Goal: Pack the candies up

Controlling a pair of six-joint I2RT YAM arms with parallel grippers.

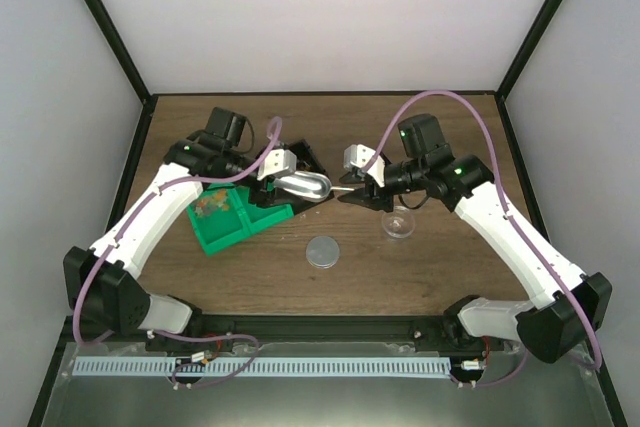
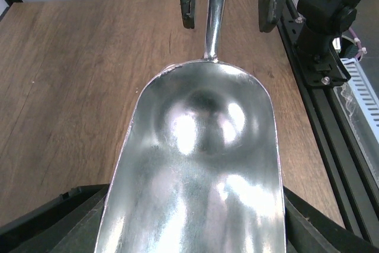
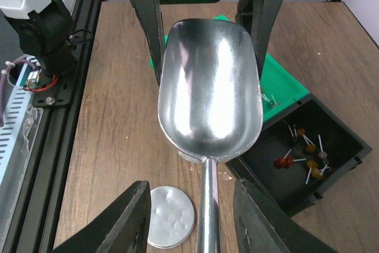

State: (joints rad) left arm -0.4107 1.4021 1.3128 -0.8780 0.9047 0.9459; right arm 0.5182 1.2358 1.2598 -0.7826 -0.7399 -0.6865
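Observation:
The candies show as tiny orange, red and yellow sweets in a green bin (image 1: 225, 219) in the top view (image 1: 211, 205). More candies, on white sticks, lie in a black bin (image 3: 331, 140) in the right wrist view (image 3: 306, 149). My left gripper (image 1: 288, 183) (image 2: 195, 226) is shut on the bowl of the silver scoop (image 1: 305, 185) (image 2: 198, 164) (image 3: 210, 81) and holds it above the table. The scoop is empty. My right gripper (image 1: 350, 193) (image 3: 195, 220) is open, its fingers either side of the scoop's handle (image 3: 207, 205), not touching it.
A round grey lid (image 1: 322, 251) (image 3: 170, 216) lies on the wooden table under the right gripper. A clear glass jar (image 1: 398, 223) stands by the right arm. The black bin (image 1: 314, 159) sits behind the scoop. A black rail (image 1: 320, 329) runs along the near edge.

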